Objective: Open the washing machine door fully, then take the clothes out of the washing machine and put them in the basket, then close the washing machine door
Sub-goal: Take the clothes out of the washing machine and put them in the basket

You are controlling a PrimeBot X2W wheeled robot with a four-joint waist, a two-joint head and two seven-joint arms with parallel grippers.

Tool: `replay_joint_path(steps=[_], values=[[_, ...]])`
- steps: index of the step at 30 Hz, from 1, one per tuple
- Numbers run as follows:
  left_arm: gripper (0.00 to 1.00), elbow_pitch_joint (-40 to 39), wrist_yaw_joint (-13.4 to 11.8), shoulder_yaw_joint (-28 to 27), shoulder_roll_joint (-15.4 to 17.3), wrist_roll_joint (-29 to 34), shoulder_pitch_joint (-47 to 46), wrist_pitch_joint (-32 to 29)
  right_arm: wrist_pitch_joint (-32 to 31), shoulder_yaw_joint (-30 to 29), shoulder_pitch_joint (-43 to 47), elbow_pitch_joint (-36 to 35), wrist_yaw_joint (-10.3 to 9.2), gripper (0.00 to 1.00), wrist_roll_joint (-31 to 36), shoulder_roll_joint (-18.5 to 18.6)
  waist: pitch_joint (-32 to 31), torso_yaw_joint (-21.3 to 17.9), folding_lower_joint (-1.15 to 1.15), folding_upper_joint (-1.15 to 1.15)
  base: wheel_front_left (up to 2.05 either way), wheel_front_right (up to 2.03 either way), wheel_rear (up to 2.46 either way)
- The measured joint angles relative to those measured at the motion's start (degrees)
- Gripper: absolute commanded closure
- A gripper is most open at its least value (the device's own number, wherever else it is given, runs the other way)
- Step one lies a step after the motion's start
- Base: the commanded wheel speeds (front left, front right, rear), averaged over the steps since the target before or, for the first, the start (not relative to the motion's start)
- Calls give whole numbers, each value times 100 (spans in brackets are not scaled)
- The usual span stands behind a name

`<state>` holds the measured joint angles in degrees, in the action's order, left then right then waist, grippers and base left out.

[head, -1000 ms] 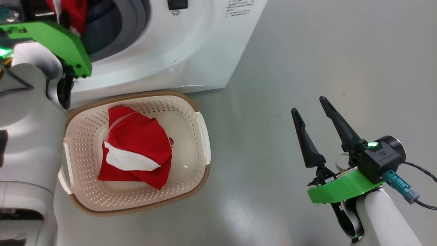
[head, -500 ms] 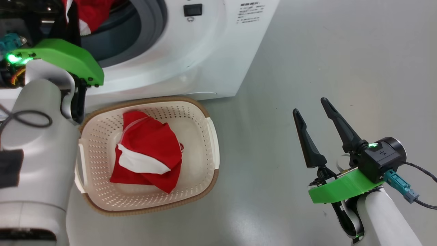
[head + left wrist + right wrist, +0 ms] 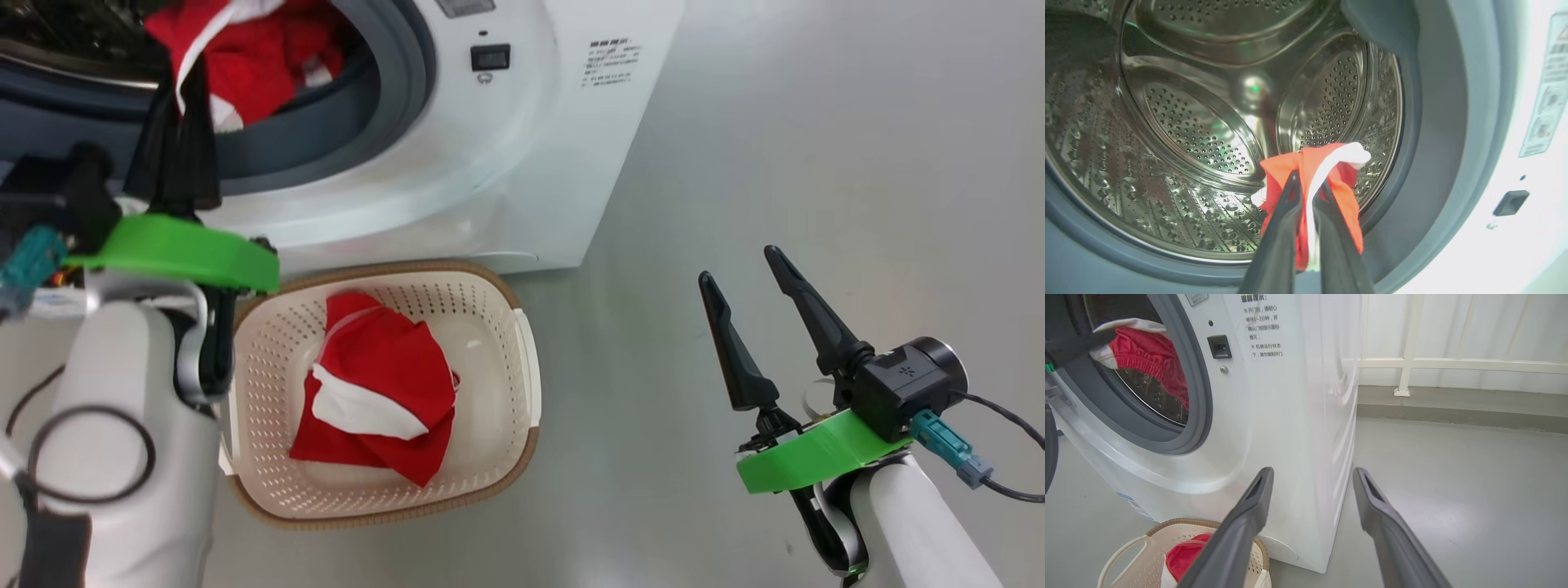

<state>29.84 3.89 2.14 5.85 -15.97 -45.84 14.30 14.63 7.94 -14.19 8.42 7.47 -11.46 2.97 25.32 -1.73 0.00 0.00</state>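
The left end effector (image 3: 1309, 181), pinching a red garment (image 3: 1349, 196) at the washing machine (image 3: 506, 163) mouth, may snag it on the grey gasket (image 3: 1437, 143) and drop it short of the basket (image 3: 526, 343); the right end effector (image 3: 737, 264) hangs spread wide.

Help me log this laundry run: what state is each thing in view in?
Washer, door opening uncovered, drum exposed.
Red garment, pinched, dangling at the drum mouth.
Left end effector, shut on red garment.
Right end effector, open, empty.
Basket, upright on the floor, partly filled.
Basket garment, crumpled, lying loose.
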Motion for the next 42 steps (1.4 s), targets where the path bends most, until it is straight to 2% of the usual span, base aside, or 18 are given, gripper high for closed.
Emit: replay_joint_path(steps=[7,15,26,37,42], values=[[100,-933,1,-196,-145,172,853,1,0,15,36,60,0,0,-4,1,-349,-14,0,0,0,0,0],[100,-1341,0,-221,-171,257,1809,1,0,20,313,182,0,0,-107,1,-802,-80,0,0,0,0,0],[100,-2199,-191,-221,-269,231,2916,-9,0,19,611,304,0,0,-114,-2,-1397,-78,0,0,0,0,0],[100,-3409,-358,-36,-285,171,3504,-220,0,10,717,296,0,0,-112,-4,-1593,26,0,0,0,0,0],[100,-3643,-397,78,-286,127,3638,-367,0,45,714,305,-1,0,-105,-3,-1546,-5,0,0,0,0,0]])
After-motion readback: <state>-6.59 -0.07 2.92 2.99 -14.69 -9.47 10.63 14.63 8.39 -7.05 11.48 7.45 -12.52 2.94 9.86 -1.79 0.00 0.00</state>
